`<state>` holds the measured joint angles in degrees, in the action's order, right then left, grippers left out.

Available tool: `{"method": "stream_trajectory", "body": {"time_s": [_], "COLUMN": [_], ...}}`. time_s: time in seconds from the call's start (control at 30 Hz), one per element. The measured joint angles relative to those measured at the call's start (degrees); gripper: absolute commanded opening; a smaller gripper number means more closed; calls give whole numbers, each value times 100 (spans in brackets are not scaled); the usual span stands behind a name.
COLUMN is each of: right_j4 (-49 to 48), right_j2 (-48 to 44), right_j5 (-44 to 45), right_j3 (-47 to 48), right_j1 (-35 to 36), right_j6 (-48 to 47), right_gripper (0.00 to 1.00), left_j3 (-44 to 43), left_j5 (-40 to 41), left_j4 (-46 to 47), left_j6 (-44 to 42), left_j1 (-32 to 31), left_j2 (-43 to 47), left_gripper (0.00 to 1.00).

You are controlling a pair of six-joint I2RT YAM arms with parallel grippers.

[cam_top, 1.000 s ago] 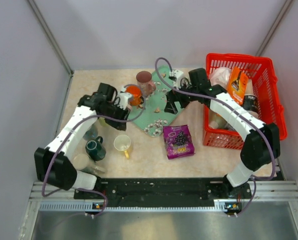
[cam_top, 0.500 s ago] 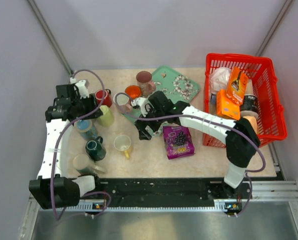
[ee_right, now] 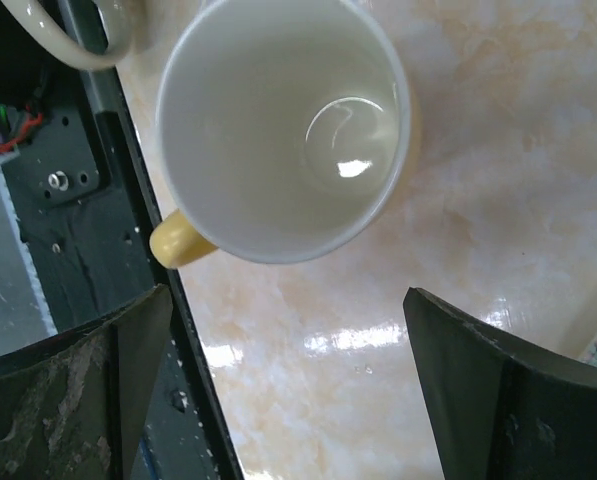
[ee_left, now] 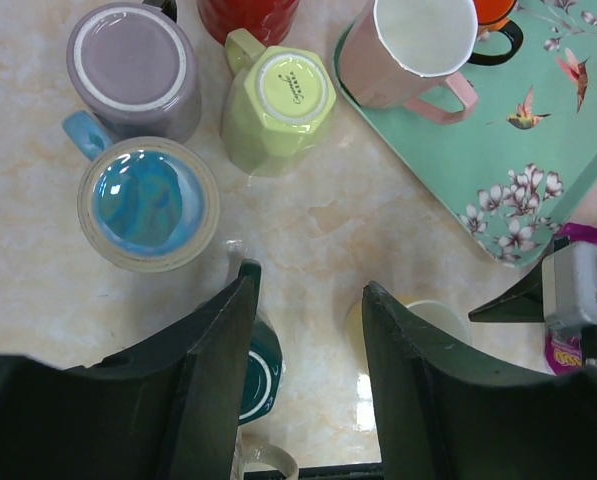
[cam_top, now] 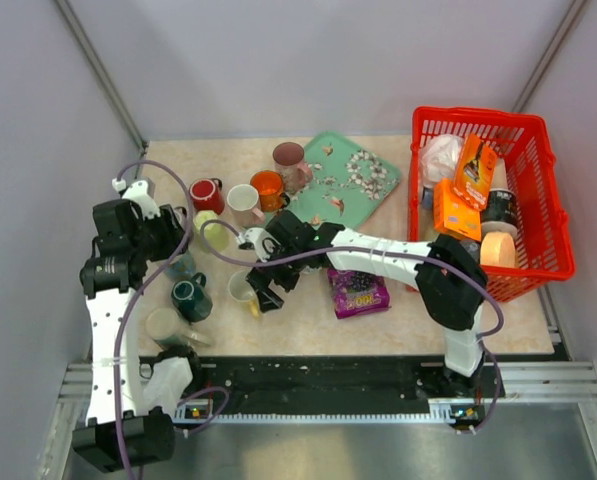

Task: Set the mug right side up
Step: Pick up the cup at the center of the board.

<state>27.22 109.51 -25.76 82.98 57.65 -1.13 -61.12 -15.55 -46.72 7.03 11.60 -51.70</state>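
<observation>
Several mugs stand upside down, bases up, among them a light green mug [ee_left: 278,95] [cam_top: 214,235] and a purple mug [ee_left: 133,68] to its left, which my left arm hides in the top view. My left gripper [ee_left: 310,285] [cam_top: 173,232] is open and empty, above bare table just short of them. My right gripper [ee_right: 298,400] [cam_top: 261,290] is open wide and empty, beside an upright yellow mug [ee_right: 278,130] [cam_top: 242,287], whose white inside shows.
A blue-glazed mug [ee_left: 148,205], pink mug [ee_left: 418,45] and orange mug [cam_top: 268,187] stand upright nearby, a dark teal mug and red mug upside down. A green floral tray [cam_top: 363,180], purple packet [cam_top: 358,290] and red basket [cam_top: 538,250] lie to the right. A cream mug [cam_top: 163,325] sits front left.
My right arm swung from the tray to the front left, down to the yellow mug. My left arm drew back from the orange mug to the table's left side.
</observation>
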Motion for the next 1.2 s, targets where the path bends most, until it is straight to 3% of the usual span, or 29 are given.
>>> {"method": "stream_trajectory", "body": {"time_s": [0.37, 0.63, 0.83, 0.97, 1.2], "right_j4": [-116, -103, 17, 116, 232], "right_j2": [538, 640, 638, 632, 531], "right_j5": [-435, 107, 922, 1408, 981], "right_j3": [339, 374, 374, 369, 365], "right_j1": [85, 286, 254, 39, -304], "right_j6": [625, 813, 553, 319, -546], "right_gripper": [99, 99, 96, 89, 80], "left_j3": [313, 326, 350, 348, 348], "left_j5": [-48, -129, -155, -153, -175], "left_j4": [42, 44, 44, 46, 48], "left_j6": [22, 24, 26, 24, 13], "left_j1": [11, 11, 13, 20, 109], "left_j2": [79, 81, 81, 79, 81], "left_gripper": [53, 53, 53, 53, 52]}}
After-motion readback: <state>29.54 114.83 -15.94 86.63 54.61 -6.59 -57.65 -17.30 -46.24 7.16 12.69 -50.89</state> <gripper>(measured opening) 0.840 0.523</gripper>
